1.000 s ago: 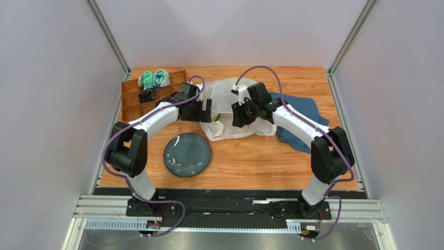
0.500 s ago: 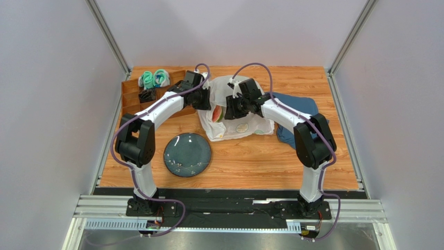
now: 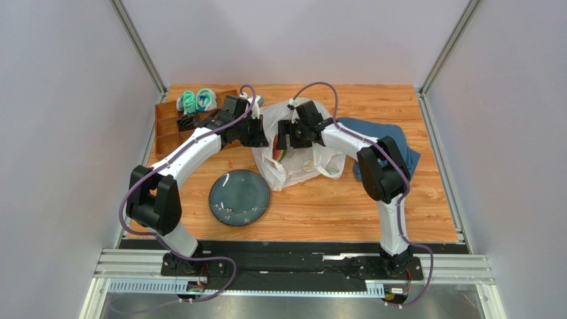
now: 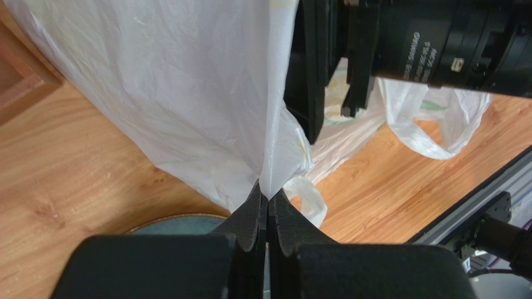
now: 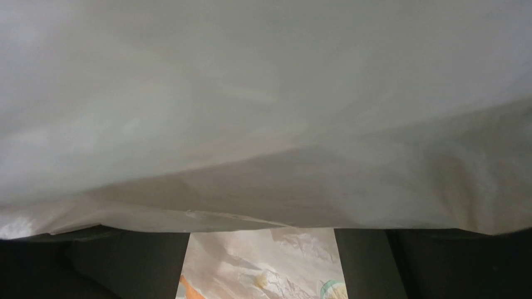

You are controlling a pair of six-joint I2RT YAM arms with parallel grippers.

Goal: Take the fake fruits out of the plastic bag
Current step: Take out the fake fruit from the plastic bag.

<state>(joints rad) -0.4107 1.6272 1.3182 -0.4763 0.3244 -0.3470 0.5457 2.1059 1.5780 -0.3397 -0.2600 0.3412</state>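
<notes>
Teal plate (image 3: 239, 197) front-left; blue cloth (image 3: 391, 133) right; wooden tray (image 3: 165, 133) back-left w/ teal-white items (image 3: 196, 100).

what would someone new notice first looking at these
The white lemon-print plastic bag sits mid-table with both arms crowded onto it. The left hand is pinched shut on a fold of its film, and the right hand is right beside it against the bag. A red watermelon slice shows in the bag just below the hands, and a dark teal plate lies nearer the arms, to the bag's left.
</notes>
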